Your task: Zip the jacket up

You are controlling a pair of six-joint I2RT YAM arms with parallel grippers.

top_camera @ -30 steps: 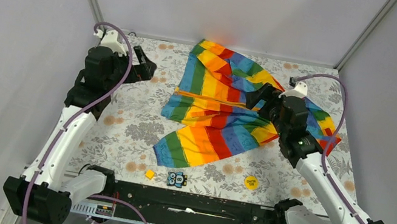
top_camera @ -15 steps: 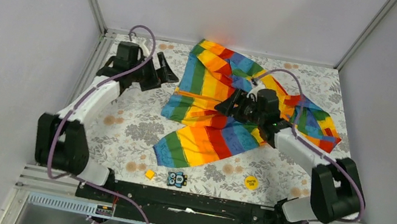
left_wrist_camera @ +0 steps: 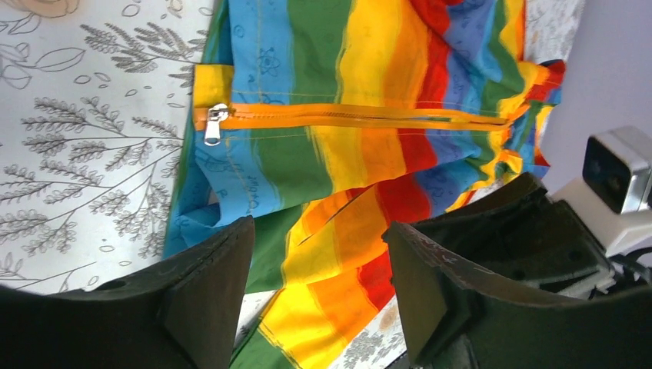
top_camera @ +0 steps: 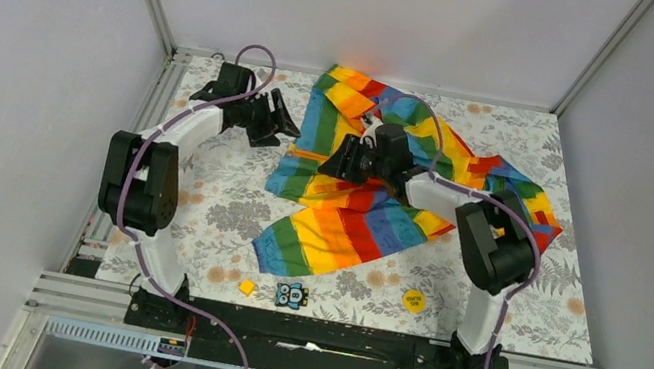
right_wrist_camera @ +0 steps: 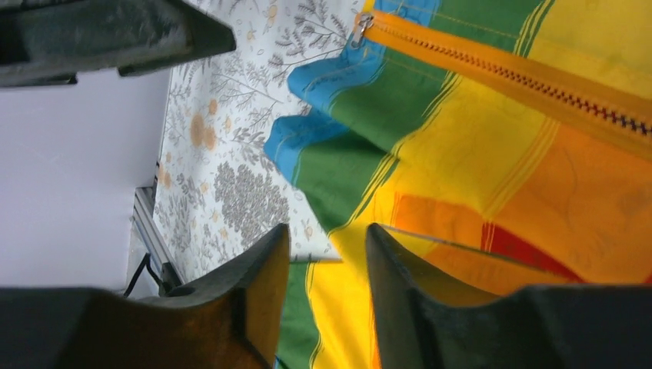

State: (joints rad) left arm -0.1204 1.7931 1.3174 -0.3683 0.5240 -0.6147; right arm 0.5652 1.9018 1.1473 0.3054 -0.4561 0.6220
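On the far half of the flower-printed table, in the top view, the jacket lies spread out and rumpled, one striped sleeve reaching toward the near edge. The left gripper sits just beside the jacket's left edge; the right gripper is over the middle of the fabric. Near the front edge lie a yellow disc, a small yellow cube and a little printed tile, only the disc well apart from the jacket.

In the left wrist view, the left gripper has its jaws spread wide with nothing between them. Beyond them runs the orange zipper strip, its metal pull at the end nearest the bare table.

In the right wrist view, the right gripper has its jaws parted by a narrow gap – nothing is pinched – above green and yellow stripes. The zipper strip crosses the upper right, with the pull at its far end.
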